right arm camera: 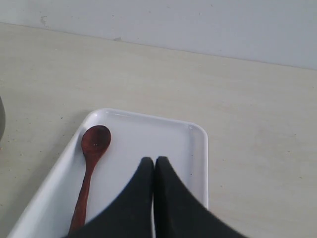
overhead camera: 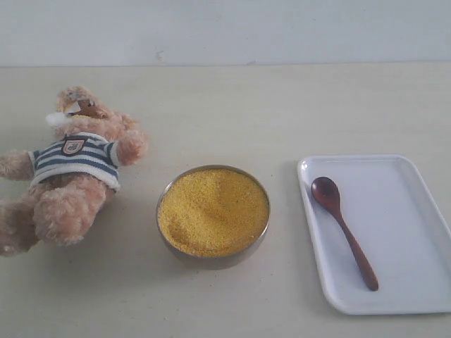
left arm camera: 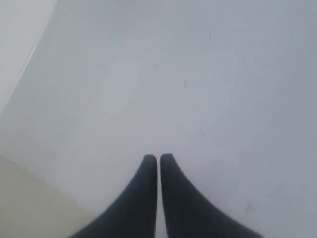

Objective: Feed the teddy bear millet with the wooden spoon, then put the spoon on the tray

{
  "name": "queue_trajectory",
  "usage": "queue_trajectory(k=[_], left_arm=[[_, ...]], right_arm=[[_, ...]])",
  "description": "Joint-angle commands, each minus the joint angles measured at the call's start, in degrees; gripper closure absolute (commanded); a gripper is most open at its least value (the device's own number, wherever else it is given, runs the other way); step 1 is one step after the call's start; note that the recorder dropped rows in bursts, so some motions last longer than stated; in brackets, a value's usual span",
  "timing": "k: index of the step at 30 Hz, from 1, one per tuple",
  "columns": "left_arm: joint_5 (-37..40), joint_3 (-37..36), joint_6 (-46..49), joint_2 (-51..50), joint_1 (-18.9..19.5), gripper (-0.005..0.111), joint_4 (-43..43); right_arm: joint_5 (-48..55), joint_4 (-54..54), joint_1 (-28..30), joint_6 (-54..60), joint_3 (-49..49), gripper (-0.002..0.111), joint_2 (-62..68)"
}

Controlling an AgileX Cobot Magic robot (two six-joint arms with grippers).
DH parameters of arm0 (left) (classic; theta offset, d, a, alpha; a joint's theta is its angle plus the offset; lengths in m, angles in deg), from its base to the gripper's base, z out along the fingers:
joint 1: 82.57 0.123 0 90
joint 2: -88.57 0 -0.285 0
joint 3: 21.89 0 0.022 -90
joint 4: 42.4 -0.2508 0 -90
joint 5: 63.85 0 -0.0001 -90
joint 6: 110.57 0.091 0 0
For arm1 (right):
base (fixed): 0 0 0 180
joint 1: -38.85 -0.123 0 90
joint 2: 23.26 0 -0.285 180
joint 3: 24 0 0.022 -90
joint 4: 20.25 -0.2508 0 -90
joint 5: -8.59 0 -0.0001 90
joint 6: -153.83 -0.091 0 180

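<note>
The teddy bear [overhead camera: 67,172] in its striped shirt lies on its back at the left of the table. Yellow millet [overhead camera: 213,210] fills the round metal bowl [overhead camera: 173,247] in the middle. The wooden spoon [overhead camera: 342,227] rests on the white tray [overhead camera: 402,232] at the right, bowl end toward the far side. In the right wrist view the spoon [right arm camera: 90,168] lies on the tray [right arm camera: 148,136], beside my right gripper [right arm camera: 154,161], which hovers shut and empty above the tray. My left gripper [left arm camera: 158,157] is shut, empty, facing a plain pale surface. Neither gripper shows in the exterior view.
A pale wall [overhead camera: 225,28] borders the far edge of the beige table [overhead camera: 232,113]. The metal bowl's rim [right arm camera: 1,116] just shows at the edge of the right wrist view.
</note>
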Motion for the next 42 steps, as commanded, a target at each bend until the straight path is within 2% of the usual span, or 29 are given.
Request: queue_trajectory(k=[1, 4, 7, 10, 14, 17, 19, 21, 23, 26, 28, 30, 32, 38, 39, 42], left_arm=[[-8.32, 1.55, -18.71, 0.10, -0.25, 0.102, -5.61], [-10.41, 6.07, -24.28, 0.10, -0.25, 0.103, -19.57], [-9.37, 12.61, -26.66, -5.11, -0.25, 0.103, -26.04], [-4.43, 20.89, -27.07, -14.52, -0.25, 0.103, -33.65], [8.95, 32.01, -31.83, -28.20, -0.25, 0.103, -47.44], [22.56, 37.96, -31.17, -38.00, -2.04, 0.103, -51.24], [33.80, 41.39, -23.58, -44.90, -3.98, 0.103, -48.39], [45.15, 45.42, -9.56, -52.10, -6.14, 0.103, -39.01], [52.64, 49.20, 2.57, -58.80, -7.74, 0.103, -27.69], [58.68, 53.48, 15.24, -66.33, -9.12, 0.103, -13.09], [59.87, 54.90, 21.41, -69.98, -9.69, 0.101, -5.44], [59.87, 55.16, 28.78, -72.91, -10.25, 0.091, 1.56], [59.87, 55.16, 33.64, -75.26, -10.25, 0.074, 7.03], [60.06, 55.16, 34.72, -79.45, -10.25, 0.002, 8.13], [60.06, 55.16, 34.72, -80.02, -10.25, -0.003, 8.13], [60.19, 55.16, 34.72, -82.56, -10.30, -0.003, 8.13]], right_arm=[[-0.26, 0.24, 0.10, 0.03, -0.27, 0.109, -0.31], [-0.26, 0.24, 0.10, 0.03, -0.27, 0.109, -0.31], [-0.26, 0.24, 0.10, 0.03, -0.27, 0.109, -0.31], [-0.26, 0.24, 0.10, 0.03, -0.27, 0.109, -0.31], [-0.26, 0.24, 0.10, 0.03, -0.27, 0.109, -0.31], [-0.26, 0.24, 0.10, 0.03, -0.27, 0.109, -0.31], [-0.26, 0.24, 0.10, 0.03, -0.27, 0.109, -0.31], [-0.26, 0.24, 0.10, 0.03, -0.27, 0.109, -0.31], [-0.26, 0.24, 0.10, 0.03, -0.27, 0.109, -0.31], [-0.26, 0.24, 0.10, 0.03, -0.27, 0.109, -0.31], [-0.25, 0.24, -0.01, 0.03, -0.27, 0.109, -0.31], [-0.25, 0.24, -0.01, 0.03, -0.27, 0.109, -0.31], [-0.25, 0.24, -0.01, 0.03, -0.27, 0.109, -0.31], [-0.25, 0.24, -0.01, 0.03, -0.27, 0.109, -0.31], [-0.25, 0.24, -0.01, 0.03, -0.27, 0.109, -0.31], [-0.25, 0.24, -0.01, 0.03, -0.27, 0.109, -0.31]])
